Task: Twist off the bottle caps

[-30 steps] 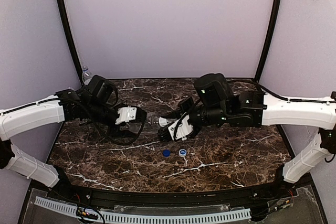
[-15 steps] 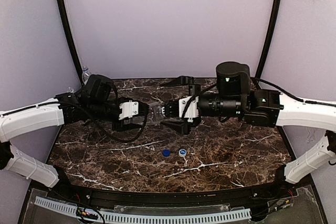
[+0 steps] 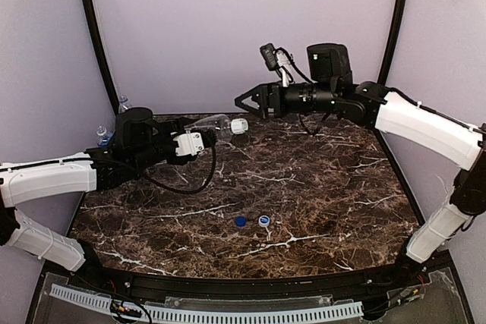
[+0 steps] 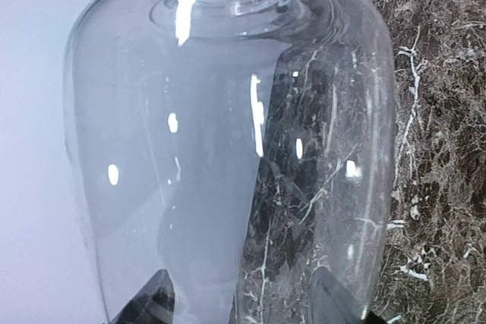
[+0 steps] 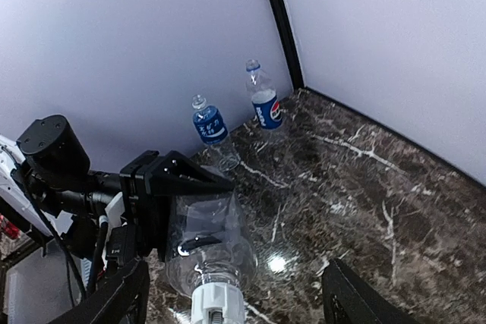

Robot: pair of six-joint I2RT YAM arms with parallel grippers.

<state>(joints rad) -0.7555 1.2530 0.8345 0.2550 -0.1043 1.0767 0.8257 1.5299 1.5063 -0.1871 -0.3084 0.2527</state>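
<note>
One plain bottle, white cap on, clamped in left gripper; its fingers mostly cut off in wrist view. Empty right gripper spread wide.

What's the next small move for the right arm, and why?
Probably ease the right end effector onto the white cap and close. Its jaws are open and off the cap, which sits on the plain bottle held by the left end effector.
</note>
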